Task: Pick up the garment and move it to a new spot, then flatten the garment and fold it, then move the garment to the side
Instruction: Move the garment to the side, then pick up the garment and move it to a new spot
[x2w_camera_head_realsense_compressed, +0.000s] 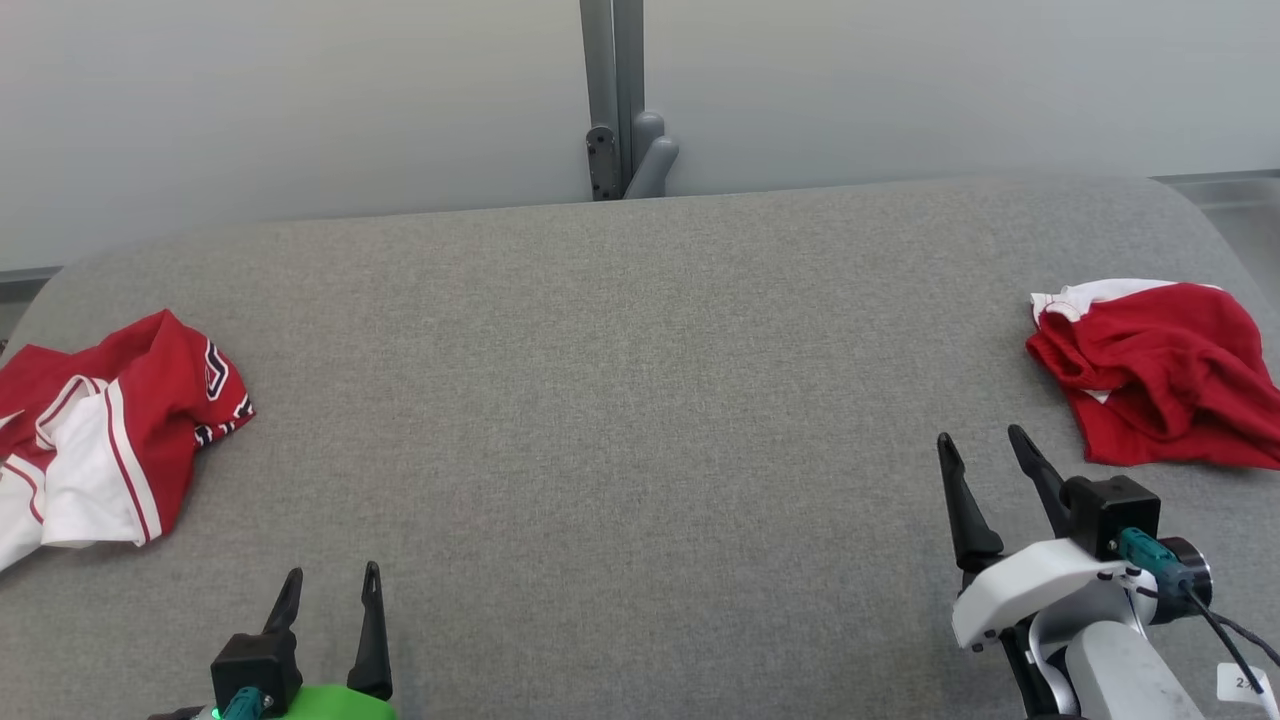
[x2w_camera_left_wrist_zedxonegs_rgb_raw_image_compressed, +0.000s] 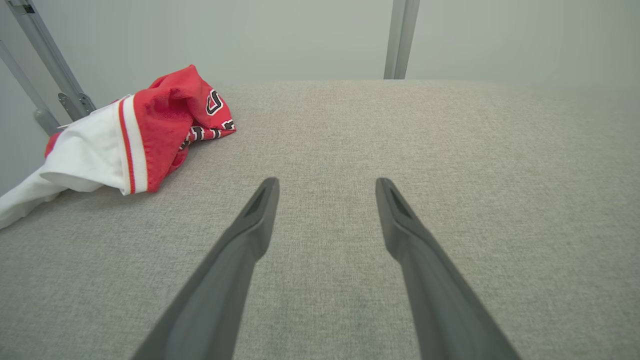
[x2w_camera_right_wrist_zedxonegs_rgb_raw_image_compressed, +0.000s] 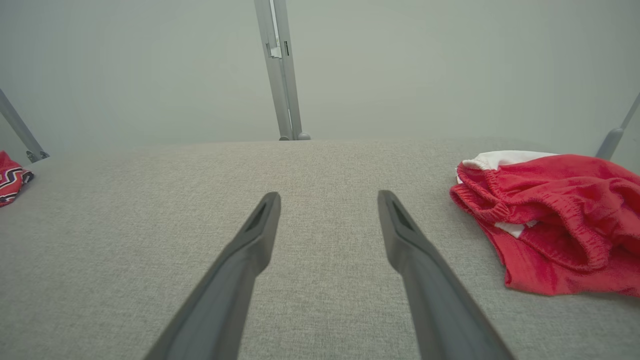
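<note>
Red crumpled cloth lies untouched at both sides of the head view, a jersey (x2w_camera_head_realsense_compressed: 110, 430) mid-left and shorts (x2w_camera_head_realsense_compressed: 1160, 370) mid-right, while the left gripper (x2w_camera_head_realsense_compressed: 333, 570) and right gripper (x2w_camera_head_realsense_compressed: 979, 435) hover low, jaws apart and empty, so pickup, flattening, folding and setting aside all remain.

Grey fabric tabletop (x2w_camera_head_realsense_compressed: 640, 400), grey post (x2w_camera_head_realsense_compressed: 612, 100), pale wall (x2w_camera_head_realsense_compressed: 300, 100)

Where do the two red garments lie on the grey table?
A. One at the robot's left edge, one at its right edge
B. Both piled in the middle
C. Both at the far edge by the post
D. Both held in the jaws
A: the striped red and white garment lies at the left edge of the table and the plain red garment at its right edge, well apart.
</note>
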